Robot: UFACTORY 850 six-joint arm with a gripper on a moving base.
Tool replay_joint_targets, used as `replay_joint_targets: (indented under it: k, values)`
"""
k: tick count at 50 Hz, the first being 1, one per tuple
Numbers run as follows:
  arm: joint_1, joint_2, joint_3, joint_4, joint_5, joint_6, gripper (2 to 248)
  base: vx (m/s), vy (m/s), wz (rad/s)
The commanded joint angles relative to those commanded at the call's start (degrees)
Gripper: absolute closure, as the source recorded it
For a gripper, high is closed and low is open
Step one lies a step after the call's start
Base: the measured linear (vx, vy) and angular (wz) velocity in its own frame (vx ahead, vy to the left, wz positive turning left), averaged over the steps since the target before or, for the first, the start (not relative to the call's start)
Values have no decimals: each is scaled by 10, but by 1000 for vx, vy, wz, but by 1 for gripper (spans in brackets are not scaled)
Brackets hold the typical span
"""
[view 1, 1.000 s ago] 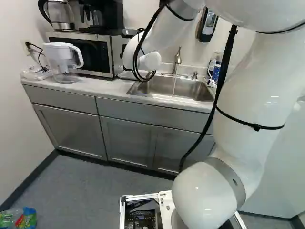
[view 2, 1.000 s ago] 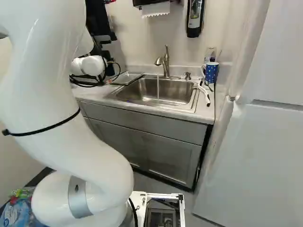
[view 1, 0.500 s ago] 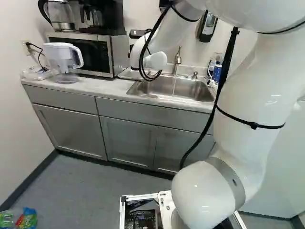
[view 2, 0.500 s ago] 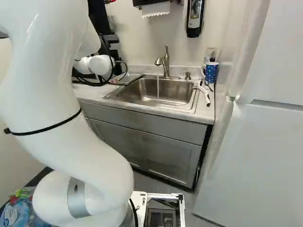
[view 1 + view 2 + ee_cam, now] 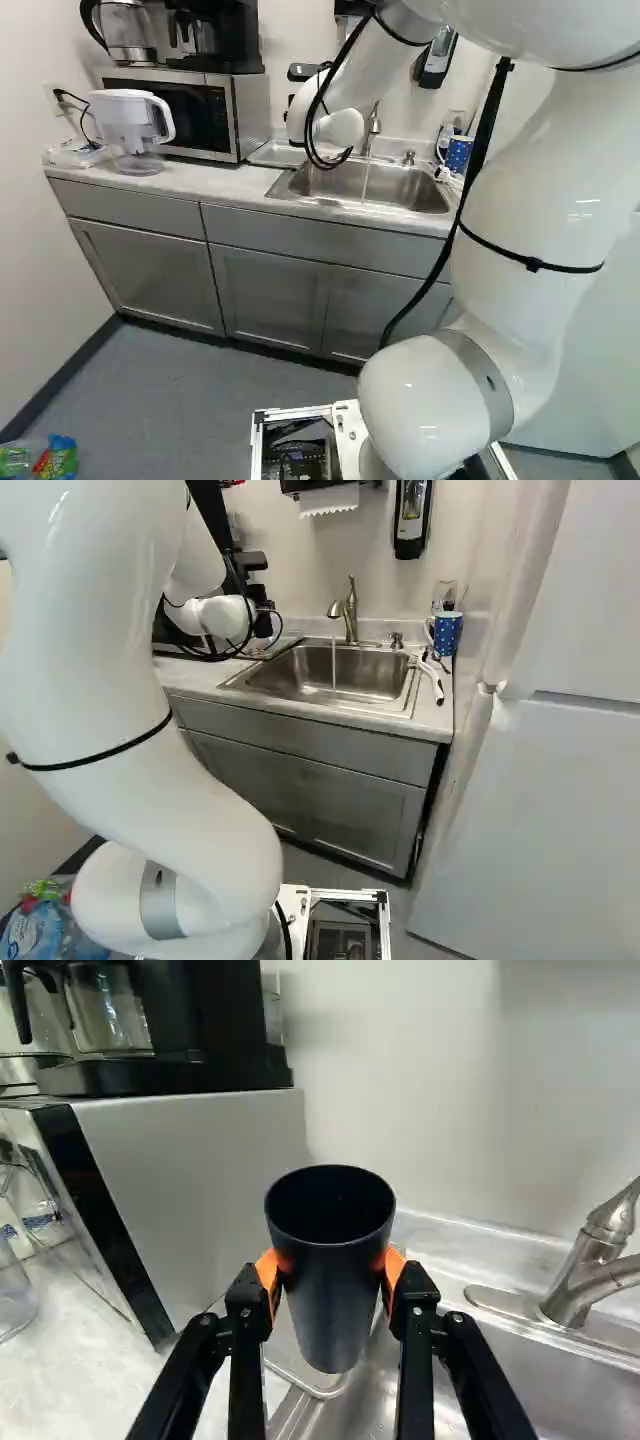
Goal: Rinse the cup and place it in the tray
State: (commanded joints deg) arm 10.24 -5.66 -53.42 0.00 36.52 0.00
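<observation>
**Tumbler gripped, mouth up!**

The gripper (image 5: 330, 1266) pinches the dark tapered tumbler (image 5: 333, 1325) from both sides, near the sink (image 5: 330, 675) in the right base view's upper middle. Probably light, stiff, slippery if wet; the mid-wall, below the rim, looks the place to hold.

One dark cup (image 5: 332, 1305), one dotted mug (image 5: 447, 635) and one clear glass (image 5: 444, 592) are there; there is one tray (image 5: 277, 155), one sink (image 5: 335, 670), one faucet (image 5: 350, 615) and one stream of water (image 5: 334, 665). The count also gives one table (image 5: 195, 180), three cupboard doors (image 5: 150, 272), one microwave (image 5: 236, 115), one coffee maker (image 5: 235, 40), one kettle (image 5: 128, 25), one pitcher (image 5: 118, 115) and one brush (image 5: 437, 683)
</observation>
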Motion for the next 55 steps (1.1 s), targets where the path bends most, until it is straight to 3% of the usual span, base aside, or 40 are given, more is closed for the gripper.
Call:
replay_joint_targets:
  k: [35,55]
  values:
    - [-55,-4,34,0,0,0,129,0,0,0]
    - [-70,-12,51,0,0,0,129,0,0,0]
